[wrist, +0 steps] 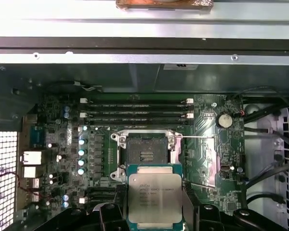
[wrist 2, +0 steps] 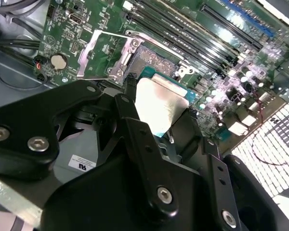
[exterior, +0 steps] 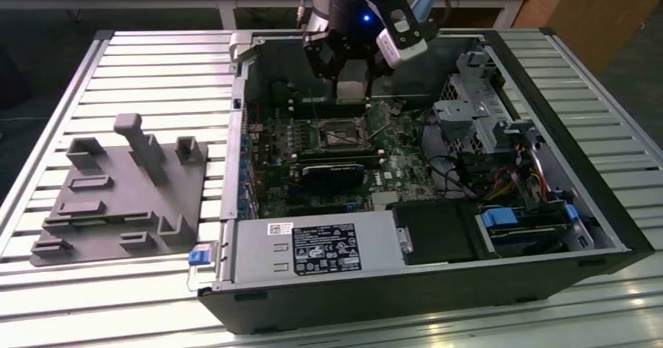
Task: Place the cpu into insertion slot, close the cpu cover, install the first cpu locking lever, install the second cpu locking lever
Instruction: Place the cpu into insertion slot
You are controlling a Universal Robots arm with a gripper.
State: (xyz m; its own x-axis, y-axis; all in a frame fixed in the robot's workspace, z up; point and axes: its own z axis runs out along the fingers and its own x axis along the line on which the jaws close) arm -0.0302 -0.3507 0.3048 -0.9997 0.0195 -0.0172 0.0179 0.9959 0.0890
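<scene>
The cpu (wrist: 155, 196), a flat square chip with a pale silvery top, is clamped between my gripper's (wrist: 155, 214) black fingers (wrist: 111, 214). It hangs just short of the insertion slot (wrist: 145, 153), whose dark recessed centre lies bare. In the second wrist view the cpu (wrist 2: 160, 103) hovers tilted beside the slot (wrist 2: 154, 61), and the cpu cover (wrist 2: 102, 54), a thin silvery frame, is flipped open away from it. In the exterior view my gripper (exterior: 350, 82) holds the cpu (exterior: 352, 92) above the slot (exterior: 337, 134) inside the open case. Two thin wire levers (wrist: 198, 138) stand released beside the socket.
A long black card (exterior: 331, 173) lies just in front of the socket. Memory slots (wrist: 135, 108) run on the socket's other side. A power supply (exterior: 310, 247) and drive bays (exterior: 518, 224) fill the case front. A grey fixture block (exterior: 119, 193) stands on the slatted table at the exterior view's left.
</scene>
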